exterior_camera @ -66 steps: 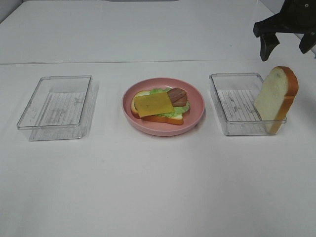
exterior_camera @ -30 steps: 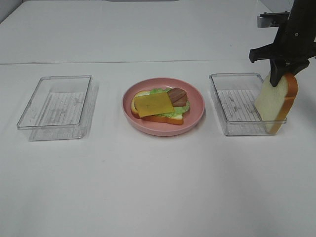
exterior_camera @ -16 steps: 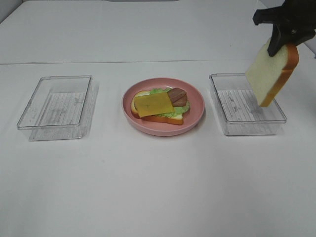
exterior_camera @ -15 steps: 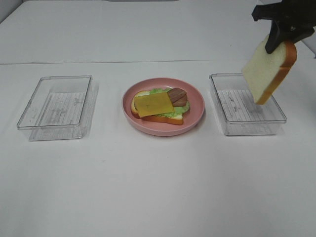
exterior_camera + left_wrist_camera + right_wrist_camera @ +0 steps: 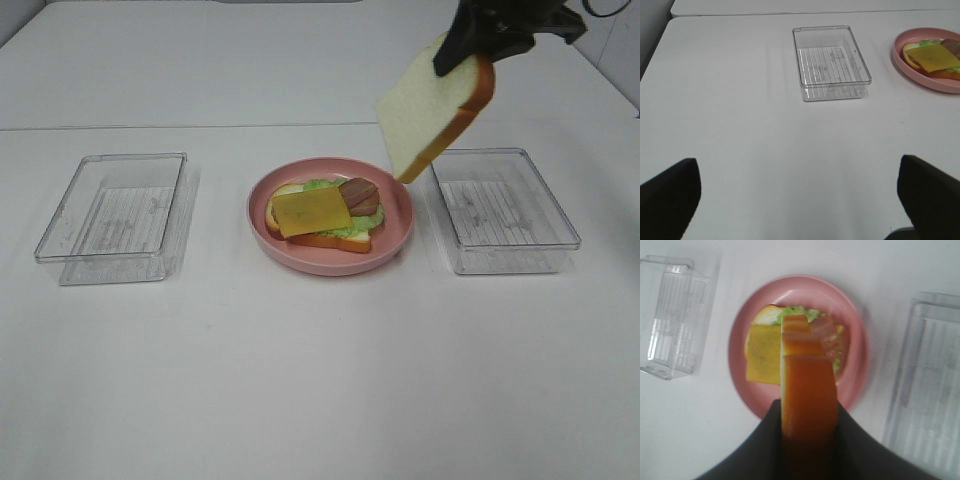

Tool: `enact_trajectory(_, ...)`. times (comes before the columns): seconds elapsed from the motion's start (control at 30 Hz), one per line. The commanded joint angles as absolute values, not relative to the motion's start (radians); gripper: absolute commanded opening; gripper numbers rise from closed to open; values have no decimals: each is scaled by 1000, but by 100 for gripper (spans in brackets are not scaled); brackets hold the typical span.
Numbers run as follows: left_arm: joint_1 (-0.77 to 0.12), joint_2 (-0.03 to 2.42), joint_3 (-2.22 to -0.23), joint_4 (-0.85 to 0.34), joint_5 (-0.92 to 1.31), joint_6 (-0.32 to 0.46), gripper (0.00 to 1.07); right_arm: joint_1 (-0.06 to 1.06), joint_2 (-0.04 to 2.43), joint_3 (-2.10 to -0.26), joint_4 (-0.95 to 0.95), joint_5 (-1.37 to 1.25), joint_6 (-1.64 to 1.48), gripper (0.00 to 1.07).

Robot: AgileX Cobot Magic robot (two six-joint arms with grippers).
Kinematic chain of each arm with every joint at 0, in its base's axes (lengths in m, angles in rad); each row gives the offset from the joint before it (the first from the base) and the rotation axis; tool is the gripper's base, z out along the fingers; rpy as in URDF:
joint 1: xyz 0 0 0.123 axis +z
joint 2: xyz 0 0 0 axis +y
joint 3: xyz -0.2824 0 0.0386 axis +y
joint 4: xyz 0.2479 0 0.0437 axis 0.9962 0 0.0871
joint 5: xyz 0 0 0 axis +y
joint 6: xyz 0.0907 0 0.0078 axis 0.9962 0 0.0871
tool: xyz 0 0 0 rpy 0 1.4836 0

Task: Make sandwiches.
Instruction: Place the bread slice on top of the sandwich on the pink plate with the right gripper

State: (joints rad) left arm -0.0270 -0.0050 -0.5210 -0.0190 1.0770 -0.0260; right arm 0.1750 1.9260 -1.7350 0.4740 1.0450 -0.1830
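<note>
Right gripper has its jaws clamped on the top crust edge of the bread slice, so the slice hangs tilted in the air, low corner pointing down toward the 2 o'clock rim of the pink plate. Gripping by one edge leaves the broad face free, likely so it can be laid flat as the lid of the stack.

Open sandwich sits in the plate centre: bottom bread, lettuce, cheese slice on top, bacon showing at 2 o'clock of the cheese. No top bread on it yet. Right wrist view looks straight down the slice's crust, with the plate and cheese directly beyond it, so the slice is roughly lined up over the target.

Left gripper: only two dark finger tips at the frame corners, set wide apart, nothing between them, parked over bare worktop. Left tray at 9 o'clock of the plate, right tray at 3 o'clock; both hold nothing.

Versus earlier: the slice stood leaning on the far-right wall of the right tray with the gripper above it, not touching. Then it was gripped, lifted clear, and is now carried leftward across the tray to the plate's edge. Plate, stack and both trays unmoved.

Judgement: last step, lower and flatten the slice onto the cheese; release while tilted may let it slide off.
</note>
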Motion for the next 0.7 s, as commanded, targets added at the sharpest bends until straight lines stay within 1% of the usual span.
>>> enact_trajectory(0.03, -26, -11, -520, -22, 1073, -25, 100, 254, 1953, -1737, 492, 971, -142, 0)
enact_trajectory(0.2, -26, -11, -520, -22, 1073, -25, 100, 301, 1994, -1737, 529, 934, -118, 0)
enact_trajectory(0.33, -26, -11, -520, -22, 1073, -25, 100, 323, 2052, -1737, 630, 895, -122, 0)
enact_trajectory(0.43, -26, -11, -520, -22, 1073, -25, 100, 323, 2084, -1737, 682, 875, -128, 0)
enact_trajectory(0.7, -26, -11, -520, -22, 1073, -25, 100, 323, 2163, -1737, 728, 824, -127, 0)
